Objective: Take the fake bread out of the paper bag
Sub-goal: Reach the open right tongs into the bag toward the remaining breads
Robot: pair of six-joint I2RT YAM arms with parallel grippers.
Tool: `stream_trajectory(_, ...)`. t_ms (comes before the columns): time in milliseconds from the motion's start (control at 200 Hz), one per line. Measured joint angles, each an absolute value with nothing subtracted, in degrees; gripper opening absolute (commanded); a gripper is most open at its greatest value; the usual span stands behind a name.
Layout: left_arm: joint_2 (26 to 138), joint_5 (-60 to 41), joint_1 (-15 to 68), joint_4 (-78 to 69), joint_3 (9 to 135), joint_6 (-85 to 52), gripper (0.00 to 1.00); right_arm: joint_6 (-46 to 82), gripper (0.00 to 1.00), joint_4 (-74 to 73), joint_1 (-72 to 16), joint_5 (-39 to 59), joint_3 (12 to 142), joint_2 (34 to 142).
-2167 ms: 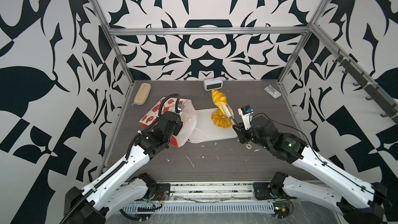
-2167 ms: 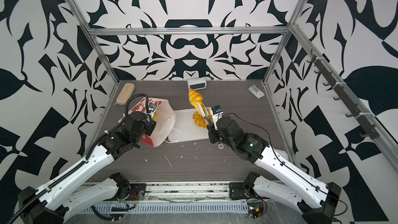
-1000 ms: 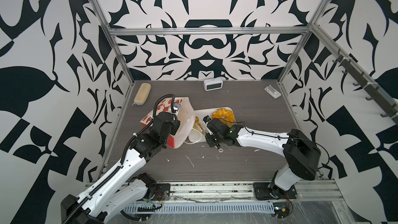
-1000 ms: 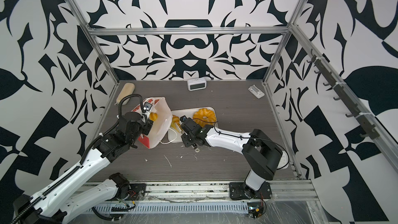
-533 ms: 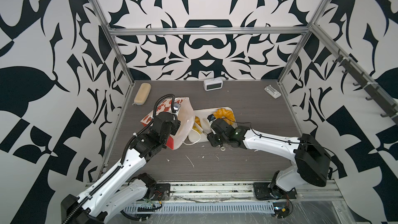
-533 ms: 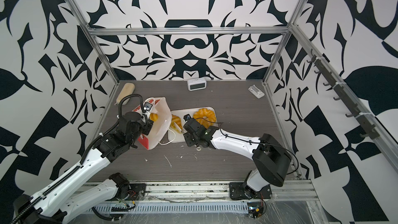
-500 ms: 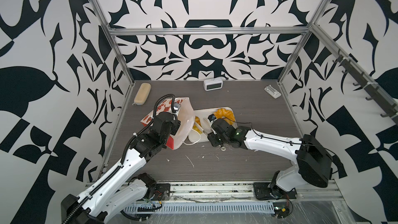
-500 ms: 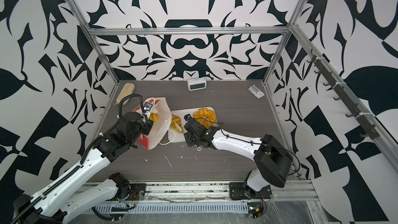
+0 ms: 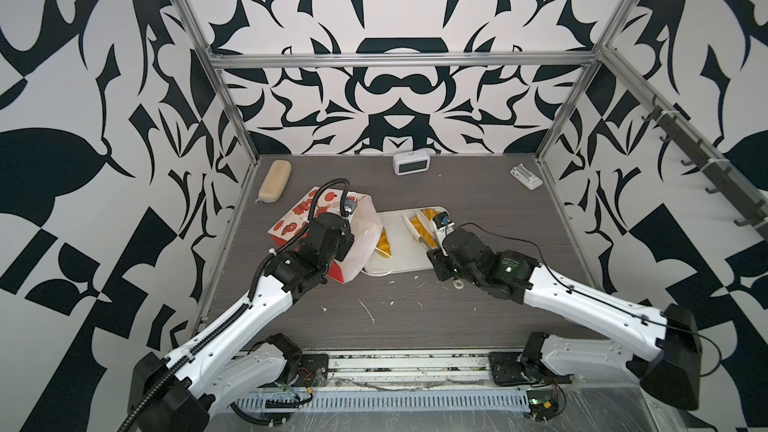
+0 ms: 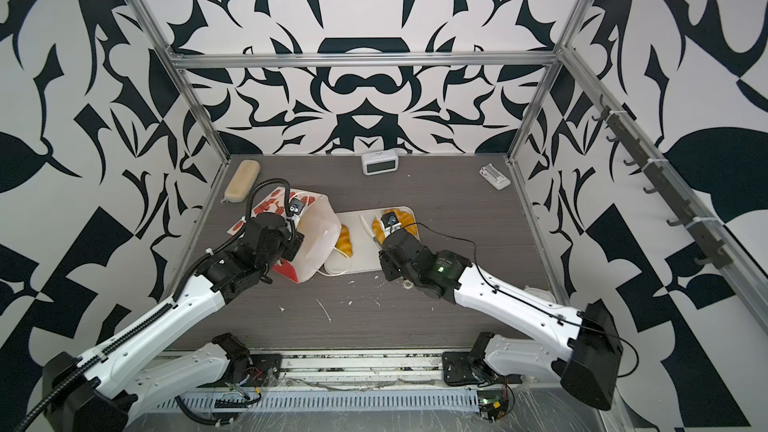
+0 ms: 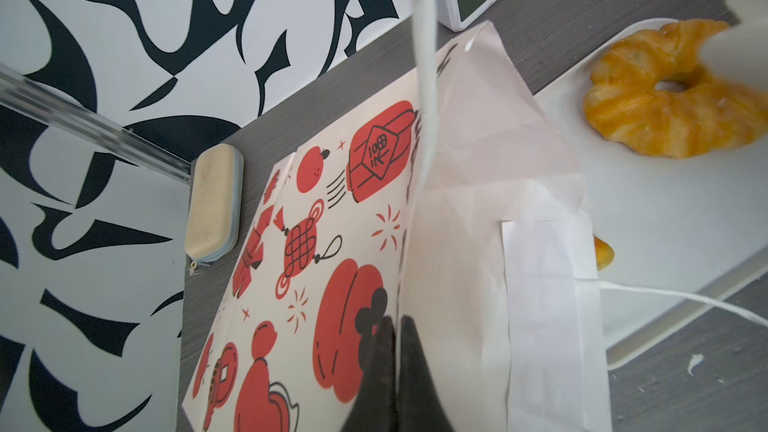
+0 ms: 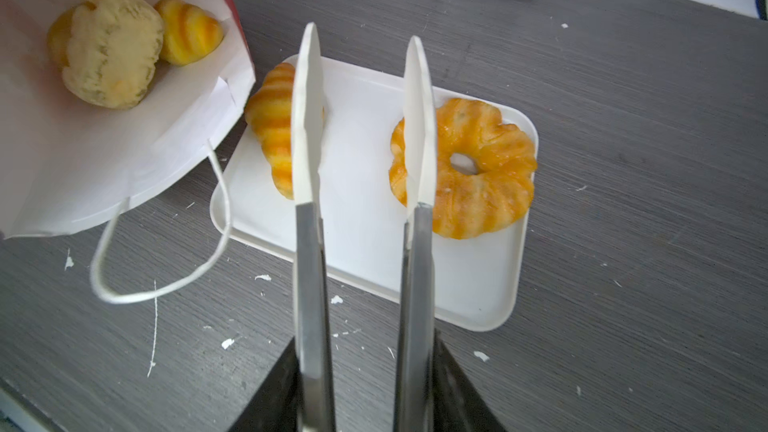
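Where the bag lies: paper bag [image 9: 305, 218] on its side, left of centre on the table [image 9: 478, 184], open mouth facing right, its lip over the left end of the white tray [image 12: 478, 297].
Holding tool: left gripper [image 11: 397, 351] closed tight on a paper edge of the bag, with the sheet pinched between its black fingers.
Picking tool: right gripper [image 12: 362, 60] moderately parted, nothing between its long white-tipped fingers; it sits over the tray with the fingers pointing far. In the right wrist view one finger crosses in front of the croissant roll [image 12: 272, 126] and the other in front of the large ring [image 12: 478, 184]; contact with either cannot be told.
Bread on the tray: the large ring on the right half; the croissant roll at the left end, just beside the bag's lip.
Bread in the bag: braided roll [image 12: 112, 64], paler, and a striped roll [image 12: 189, 31], side by side on the white inner wall; a yellow piece behind the braided roll is mostly hidden.
Cord handle [image 12: 166, 292]: looped on the table, near side of the bag's mouth.
Other items: tan case [image 9: 274, 187] far left; clock [image 9: 410, 163] far centre; white scraps on the near table.
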State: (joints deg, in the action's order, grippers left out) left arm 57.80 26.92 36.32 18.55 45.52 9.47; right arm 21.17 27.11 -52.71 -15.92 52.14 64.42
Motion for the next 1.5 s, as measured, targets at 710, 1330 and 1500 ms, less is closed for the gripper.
stream_trajectory(710, 51.6, 24.6, 36.3, 18.0, 41.9, 10.5, 0.00, 13.6, 0.47, 25.6, -61.0, -2.9, 71.6, 94.5)
stream_trajectory(1330, 43.6, 26.6, 36.3, 25.4, 40.9, 8.6, 0.00, 13.4, 0.52, 22.0, -61.0, -0.7, 82.9, 106.1)
stream_trajectory(1500, 43.2, 26.8, 36.3, 26.0, 40.7, 8.5, 0.00, 13.4, 0.53, 21.7, -60.9, -0.7, 83.4, 106.7)
